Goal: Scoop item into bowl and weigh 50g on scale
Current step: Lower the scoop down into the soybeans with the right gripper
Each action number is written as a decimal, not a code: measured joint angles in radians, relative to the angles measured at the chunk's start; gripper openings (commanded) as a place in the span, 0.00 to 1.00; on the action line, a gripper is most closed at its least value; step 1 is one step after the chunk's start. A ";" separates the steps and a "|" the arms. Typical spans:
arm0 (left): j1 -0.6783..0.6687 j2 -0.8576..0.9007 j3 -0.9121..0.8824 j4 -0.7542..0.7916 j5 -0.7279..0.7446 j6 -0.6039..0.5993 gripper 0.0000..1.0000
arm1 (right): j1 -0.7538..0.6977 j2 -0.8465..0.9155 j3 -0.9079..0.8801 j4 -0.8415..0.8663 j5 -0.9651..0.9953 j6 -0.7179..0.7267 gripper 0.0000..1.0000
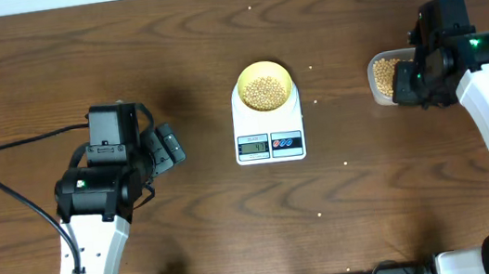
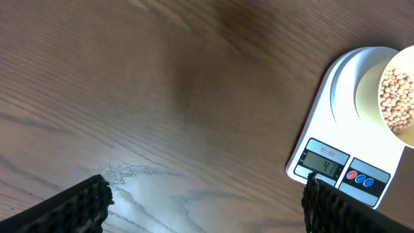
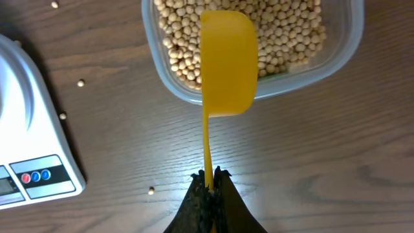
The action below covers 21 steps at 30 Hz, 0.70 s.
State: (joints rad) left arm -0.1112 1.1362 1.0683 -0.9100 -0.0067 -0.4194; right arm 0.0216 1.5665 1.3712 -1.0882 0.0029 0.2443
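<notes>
Two black fingers of the right gripper (image 3: pixel 208 178) are pinched tight on the thin handle of a bright yellow plastic scoop (image 3: pixel 226 65), low in the centre of the right wrist view. The scoop's rounded head hangs over the near rim of a clear rectangular plastic container (image 3: pixel 352 39) at the top of that frame, which holds a bed of small round tan beans (image 3: pixel 284 32). A few stray beans (image 3: pixel 81 83) lie on the dark brown wooden table (image 1: pixel 169 53) to the left of the container.

The small white rectangular digital scale (image 1: pixel 270 143) sits in the middle of the overhead frame, well apart from the container at the right edge. The small round pale-yellow plastic bowl (image 1: pixel 244 76) rests on its platform, with a layer of beans covering its bottom. The grey display on the front edge appears to read 41.

The left gripper (image 2: pixel 204 197) hovers over bare wood at the centre left of the overhead frame, jaws spread wide and holding nothing, the scale near its right finger.
</notes>
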 measured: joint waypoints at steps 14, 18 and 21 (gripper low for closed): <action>0.000 0.000 0.000 0.000 0.000 0.000 0.96 | 0.000 0.000 0.000 0.054 0.093 0.040 0.01; 0.000 0.000 0.000 0.000 0.000 0.000 0.96 | 0.000 0.000 -0.008 0.057 0.106 0.052 0.01; 0.000 0.000 0.000 0.000 0.000 0.000 0.96 | 0.000 0.000 -0.029 0.067 0.111 0.064 0.01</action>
State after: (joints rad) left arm -0.1112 1.1366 1.0683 -0.9100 -0.0067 -0.4194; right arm 0.0216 1.5669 1.3418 -1.0214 0.1135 0.3080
